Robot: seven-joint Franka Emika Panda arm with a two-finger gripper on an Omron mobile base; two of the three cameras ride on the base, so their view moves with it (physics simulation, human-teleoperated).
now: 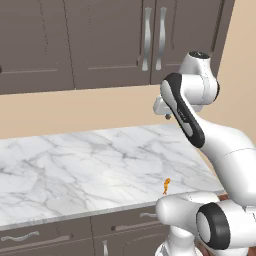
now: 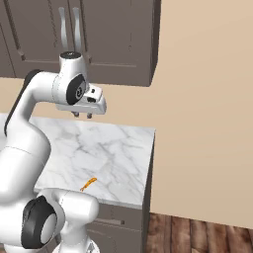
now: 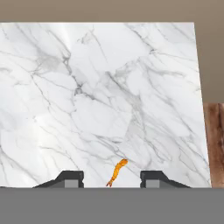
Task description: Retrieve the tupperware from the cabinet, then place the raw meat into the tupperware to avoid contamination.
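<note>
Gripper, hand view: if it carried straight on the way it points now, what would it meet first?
Most likely the marble counter: the gripper points down at bare stone. The raw meat lies nearer the robot, toward the front edge, so probably outside that line, though depth is hard to judge.

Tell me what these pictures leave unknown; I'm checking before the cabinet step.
- Tupperware: behind the closed cabinet doors, both base views.
- Raw meat: too small for its shape or texture, every view.
- Gripper: its grasping end is tiny in the right base view and cut by the hand view's bottom edge.
</note>
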